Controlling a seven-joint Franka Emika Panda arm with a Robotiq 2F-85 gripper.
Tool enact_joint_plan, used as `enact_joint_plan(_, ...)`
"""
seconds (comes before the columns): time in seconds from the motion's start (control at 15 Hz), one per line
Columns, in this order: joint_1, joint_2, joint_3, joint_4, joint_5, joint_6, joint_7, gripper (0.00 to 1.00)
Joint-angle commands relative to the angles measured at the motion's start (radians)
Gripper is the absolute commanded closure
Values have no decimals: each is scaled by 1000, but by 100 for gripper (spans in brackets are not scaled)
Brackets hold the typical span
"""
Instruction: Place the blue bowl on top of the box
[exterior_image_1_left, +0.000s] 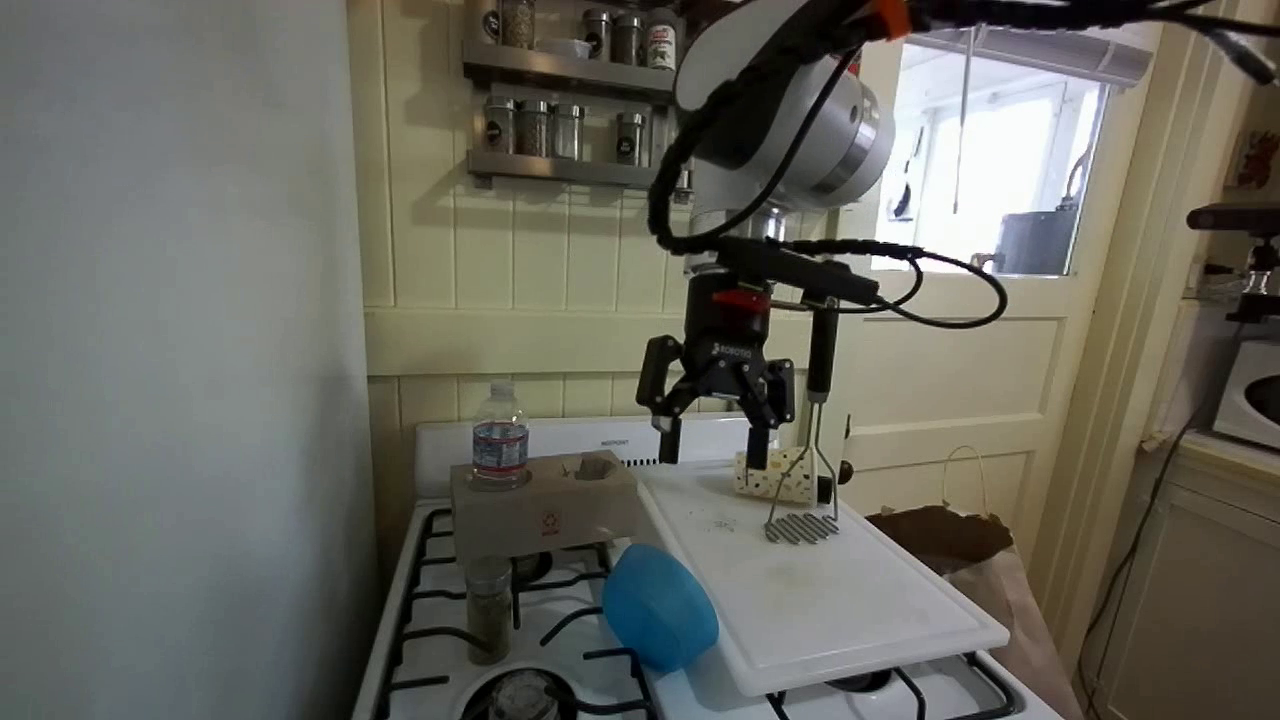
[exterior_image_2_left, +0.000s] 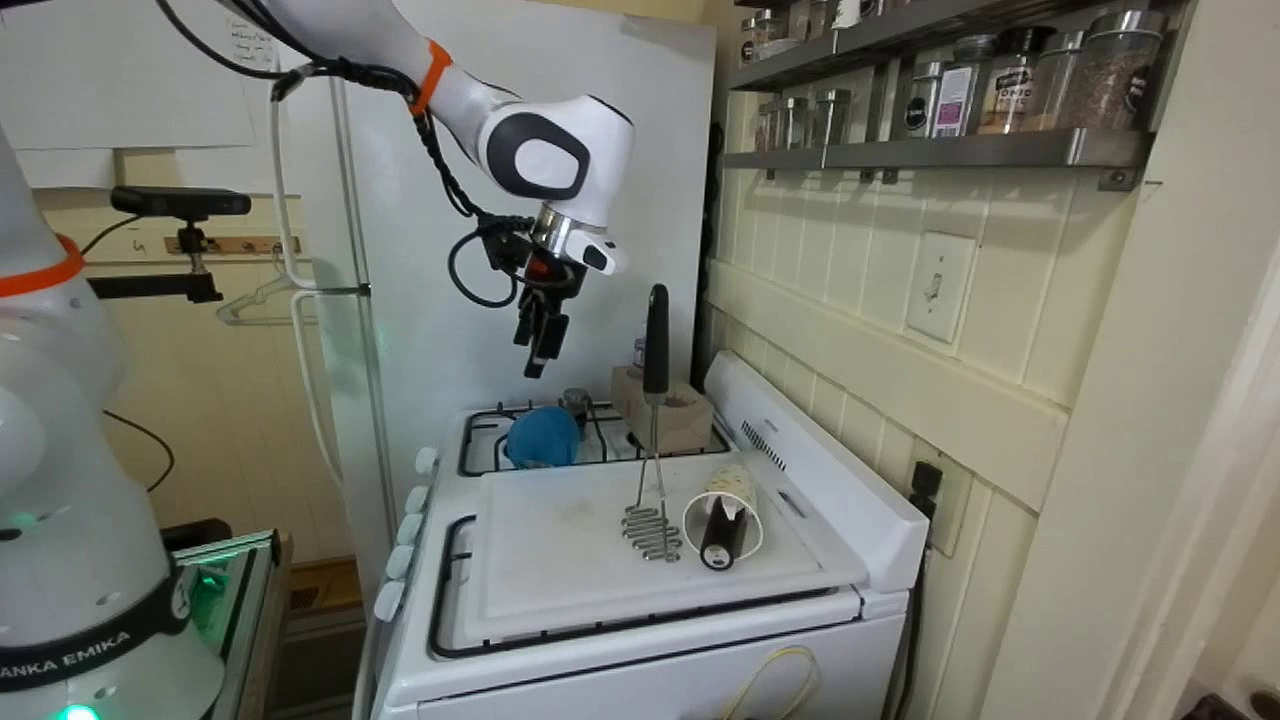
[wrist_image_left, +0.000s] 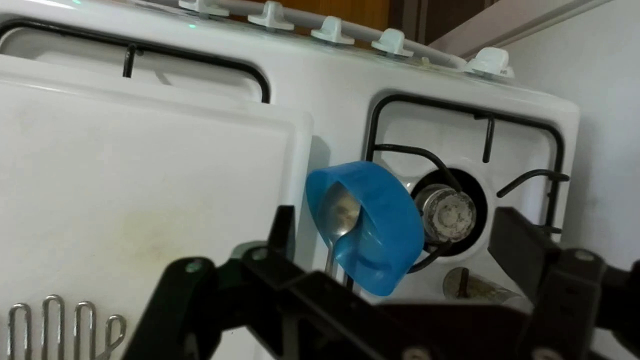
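In an exterior view, the robot arm (exterior_image_1_left: 825, 130) hangs down from the top right, its jaws spread apart near the middle of the frame and well above the blue bowl (exterior_image_1_left: 658, 610) at bottom centre. The bowl sits tilted just beside the left edge of a white cutting board (exterior_image_1_left: 850, 600); whether the two touch, I cannot tell. Left of centre sits the cardboard box (exterior_image_1_left: 545, 525), a water bottle (exterior_image_1_left: 500, 445) standing on it. On the board a potato masher (exterior_image_1_left: 820, 380) stands upright near a speckled cup (exterior_image_1_left: 765, 475) lying on its side. In an exterior view, a black handle (exterior_image_2_left: 720, 545) shows in the cup's mouth, lower right, while the bowl lies left of centre and the box right of it. In the wrist view, the jaws show at the bottom, wide apart; the bowl is near the centre, its mouth toward lower left, with a spoon (wrist_image_left: 342, 212) in it and a burner (wrist_image_left: 449, 212) to its right.
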Motion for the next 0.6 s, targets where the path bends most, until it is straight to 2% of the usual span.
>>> enact_joint_plan(0.0, 2, 36, 2, 24, -1, -3, 0, 0)
enact_joint_plan(0.2, 8, 104, 8, 77, -1, -9, 2, 0)
enact_joint_plan(0.27, 7, 100, 6, 67, 2, 34, -7, 0)
enact_joint_plan(0.53, -4, 161, -3, 62, 73, 103, -185, 0)
